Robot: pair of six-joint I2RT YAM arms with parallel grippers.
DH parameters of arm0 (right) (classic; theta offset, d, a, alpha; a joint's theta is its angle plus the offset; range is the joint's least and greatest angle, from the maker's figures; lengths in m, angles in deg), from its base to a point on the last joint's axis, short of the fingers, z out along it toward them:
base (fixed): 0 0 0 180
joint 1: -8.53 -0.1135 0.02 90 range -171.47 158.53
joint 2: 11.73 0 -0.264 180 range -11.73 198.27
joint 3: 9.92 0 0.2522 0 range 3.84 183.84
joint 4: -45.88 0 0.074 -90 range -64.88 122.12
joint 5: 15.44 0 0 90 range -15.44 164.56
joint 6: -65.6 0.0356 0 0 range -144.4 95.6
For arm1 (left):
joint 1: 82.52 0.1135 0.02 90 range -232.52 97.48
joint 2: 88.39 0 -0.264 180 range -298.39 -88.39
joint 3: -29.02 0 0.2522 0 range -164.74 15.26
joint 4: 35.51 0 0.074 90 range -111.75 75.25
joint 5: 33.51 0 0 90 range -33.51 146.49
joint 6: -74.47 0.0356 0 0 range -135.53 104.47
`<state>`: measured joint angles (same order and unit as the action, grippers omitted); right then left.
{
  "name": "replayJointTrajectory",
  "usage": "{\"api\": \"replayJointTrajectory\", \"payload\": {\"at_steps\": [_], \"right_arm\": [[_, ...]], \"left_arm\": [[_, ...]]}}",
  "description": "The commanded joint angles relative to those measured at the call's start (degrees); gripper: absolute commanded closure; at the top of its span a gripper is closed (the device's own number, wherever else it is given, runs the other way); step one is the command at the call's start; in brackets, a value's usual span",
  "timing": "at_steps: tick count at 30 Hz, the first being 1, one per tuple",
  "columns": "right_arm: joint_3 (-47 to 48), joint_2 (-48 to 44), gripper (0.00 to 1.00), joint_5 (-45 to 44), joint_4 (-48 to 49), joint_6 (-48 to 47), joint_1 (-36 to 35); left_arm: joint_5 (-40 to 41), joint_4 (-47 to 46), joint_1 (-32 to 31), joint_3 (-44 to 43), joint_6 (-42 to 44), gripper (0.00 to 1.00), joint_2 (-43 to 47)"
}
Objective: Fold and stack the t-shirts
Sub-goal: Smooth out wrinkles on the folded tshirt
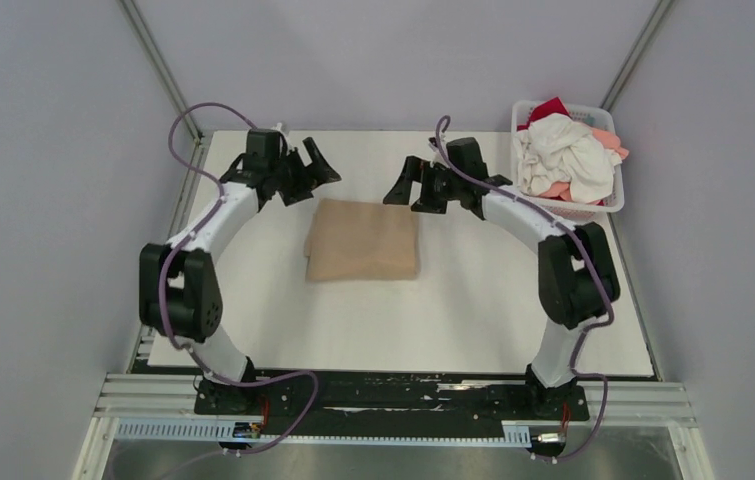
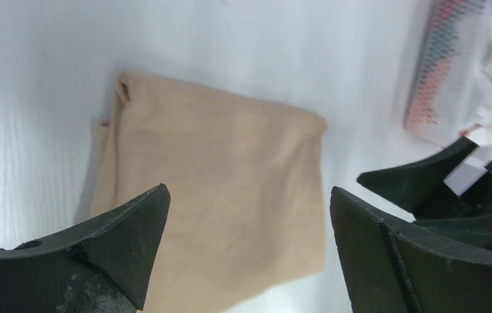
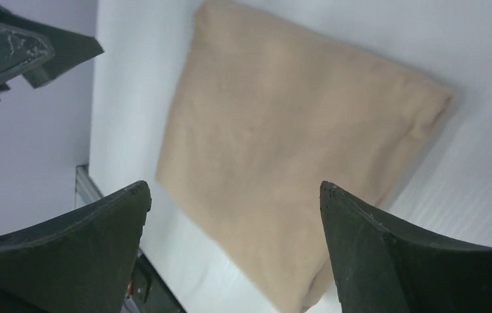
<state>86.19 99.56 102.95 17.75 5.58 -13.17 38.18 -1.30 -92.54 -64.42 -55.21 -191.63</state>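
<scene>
A folded tan-beige cloth t-shirt (image 1: 363, 240) lies flat in the middle of the white table (image 1: 253, 330). Just past the tee's far corners hover the left hand (image 1: 315, 172) and right hand (image 1: 405, 195), both spread wide and empty. Farther off, right of the tee, a white plastic lattice basket (image 1: 615, 206) holds crumpled white, pink and red t-shirts (image 1: 563, 155).

The tan tee (image 1: 363, 240) lies folded into a flat, neat rectangle on the table (image 1: 453, 320), about midway between the left and right edges and nearer the far edge. A white tee (image 1: 565, 155), a coral-pink tee (image 1: 610, 140) and a red tee (image 1: 550, 108) are heaped, crumpled and unfolded, in the basket (image 1: 593, 211) at the far right corner, white on top.
</scene>
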Motion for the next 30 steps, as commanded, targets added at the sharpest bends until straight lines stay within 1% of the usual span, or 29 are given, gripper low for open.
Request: {"api": "replayJointTrajectory", "payload": {"at_steps": [1, 4, 7, 10, 12, 15, 18, 22, 26, 28, 29, 30], "right_arm": [[-10.3, -13.1, 0.0, 7.1, 12.4, 3.7, -4.6], [-17.0, -14.4, 0.0, 10.4, 21.3, 9.1, -8.6], [-22.5, -12.7, 0.0, 13.4, 32.5, 14.9, -11.0], [-24.1, -8.7, 0.0, 12.2, 35.0, 16.5, -11.5], [-25.2, -5.8, 0.0, 10.2, 33.5, 15.2, -11.5], [-29.4, -4.7, 0.0, 3.8, 28.6, 11.2, -10.8], [-36.4, -5.9, 0.0, 1.3, 27.9, 10.2, -8.1], [-44.2, -8.9, 0.0, -0.6, 27.8, 9.3, -5.2], [-46.2, -15.8, 0.0, 0.0, 25.0, 8.2, -4.8], [-45.4, -22.0, 0.0, -2.4, 21.1, 6.6, -4.8], [-44.9, -25.3, 0.0, -4.3, 18.5, 5.8, -4.8], [-44.5, -28.8, 0.0, -6.2, 16.1, 5.1, -4.8]], "left_arm": [[-1.0, -6.0, -3.4, 10.6, -2.0, 0.0, 14.7], [-6.0, -11.7, -5.2, 17.5, -5.4, 0.0, 17.3], [-9.6, -17.0, -6.3, 25.2, -9.7, 0.0, 17.1], [-10.8, -21.8, -6.6, 29.8, -11.2, 0.0, 16.0], [-10.2, -23.4, -6.6, 32.9, -11.5, 0.0, 14.9], [-7.6, -21.3, -6.4, 35.5, -9.8, 0.0, 12.3], [-5.9, -19.5, -5.4, 37.7, -8.6, 0.0, 11.3], [-5.0, -19.6, -3.1, 42.8, -7.8, 0.0, 13.6], [-5.4, -17.6, -2.3, 44.1, -6.2, 0.0, 19.6], [-6.4, -17.0, -2.2, 43.6, -5.4, 0.0, 23.7], [-5.7, -16.1, -2.2, 43.5, -5.1, 0.0, 26.6], [-3.0, -15.5, -2.2, 43.1, -4.6, 0.0, 28.1]]}}
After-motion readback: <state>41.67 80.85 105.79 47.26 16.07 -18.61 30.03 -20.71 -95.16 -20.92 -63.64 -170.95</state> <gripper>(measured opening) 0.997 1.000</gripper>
